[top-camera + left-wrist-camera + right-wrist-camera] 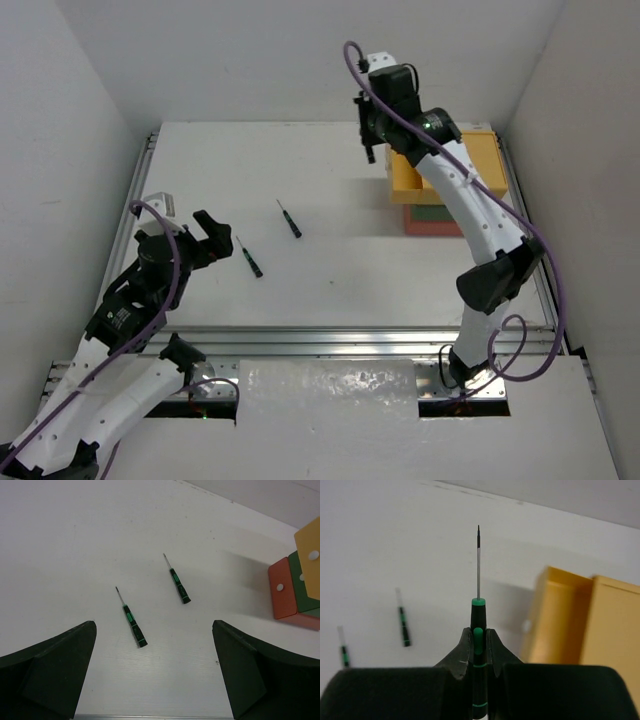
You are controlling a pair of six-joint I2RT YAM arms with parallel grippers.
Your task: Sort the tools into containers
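Note:
My right gripper (478, 639) is shut on a black-and-green screwdriver (478, 615), shaft pointing away, held in the air just left of the yellow drawer box (567, 622). In the top view this gripper (369, 150) hangs at the far side beside the stack of yellow (470, 160), dark green (437, 212) and red-orange (432, 228) boxes. Two more screwdrivers (249, 257) (290, 219) lie on the table. My left gripper (214, 236) is open and empty, just left of the nearer one (131, 620); the other (178, 583) lies farther off. No wrenches or knife show.
The yellow drawer's front sticks out to the left of the stack. White walls close in the table on the left, far and right sides. An aluminium rail (350, 340) runs along the near edge, with a foil-like sheet (330, 390) below it.

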